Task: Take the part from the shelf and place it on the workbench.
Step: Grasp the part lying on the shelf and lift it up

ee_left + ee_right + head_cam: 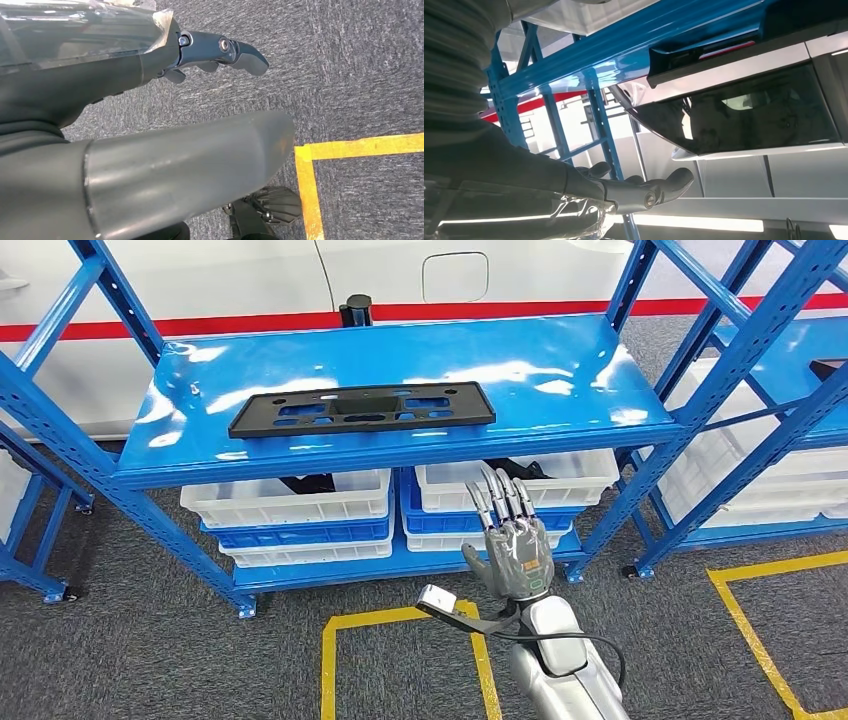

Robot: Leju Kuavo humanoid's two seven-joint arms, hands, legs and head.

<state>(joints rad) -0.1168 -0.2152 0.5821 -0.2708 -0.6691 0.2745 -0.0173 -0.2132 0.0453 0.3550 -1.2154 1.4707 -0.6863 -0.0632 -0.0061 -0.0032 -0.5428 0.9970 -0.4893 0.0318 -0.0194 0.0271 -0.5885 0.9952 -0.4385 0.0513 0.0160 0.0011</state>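
Note:
A long flat black plastic part [362,408] with cut-outs lies on the blue shelf top [560,370], toward its left half. My right hand [515,540] is raised in front of the shelf, below its front edge and to the right of the part, fingers spread straight and holding nothing. The right wrist view looks up past its fingers [644,192] at the shelf's front edge and the black part [704,47] on top. My left hand [220,52] hangs over the grey carpet, its fingers loosely extended with nothing in them.
White and blue bins [300,505] fill the lower shelf level. Blue uprights [690,440] frame the shelf, and another rack [790,390] stands to the right. Yellow floor tape [330,660] marks the carpet. A white vehicle body [250,280] stands behind the shelf.

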